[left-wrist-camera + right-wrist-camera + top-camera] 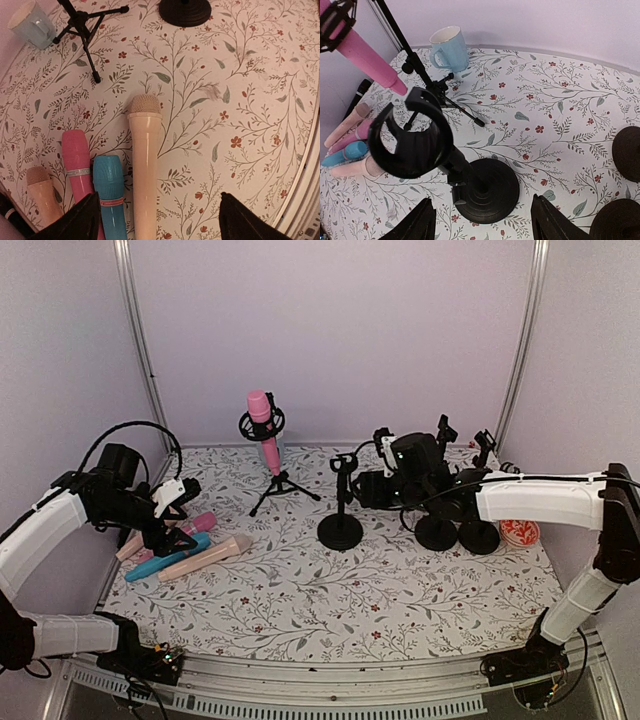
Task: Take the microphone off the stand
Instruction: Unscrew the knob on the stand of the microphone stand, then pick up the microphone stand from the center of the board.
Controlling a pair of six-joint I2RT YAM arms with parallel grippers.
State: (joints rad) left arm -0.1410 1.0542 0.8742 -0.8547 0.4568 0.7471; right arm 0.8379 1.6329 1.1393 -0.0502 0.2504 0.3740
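A pink microphone (pixel 262 425) sits tilted in the shock-mount clip of a black tripod stand (pixel 282 486) at the back; it also shows in the right wrist view (pixel 365 52). My left gripper (pixel 170 533) is open and empty, low over loose microphones at the left. A beige microphone (pixel 145 165) lies below its fingers (pixel 75 220). My right gripper (pixel 482 225) is open and empty, just beside an empty round-base stand (pixel 487 190) whose clip (pixel 412 135) holds nothing. In the top view the right gripper (pixel 368 488) is right of that stand (pixel 340 530).
A blue microphone (pixel 111 192), a pink one (pixel 77 167) and another beige one (pixel 42 195) lie beside the beige one. A light blue mug (pixel 450 47) stands behind the tripod. More round stand bases (pixel 458 534) and a small red dish (pixel 520 532) are at the right.
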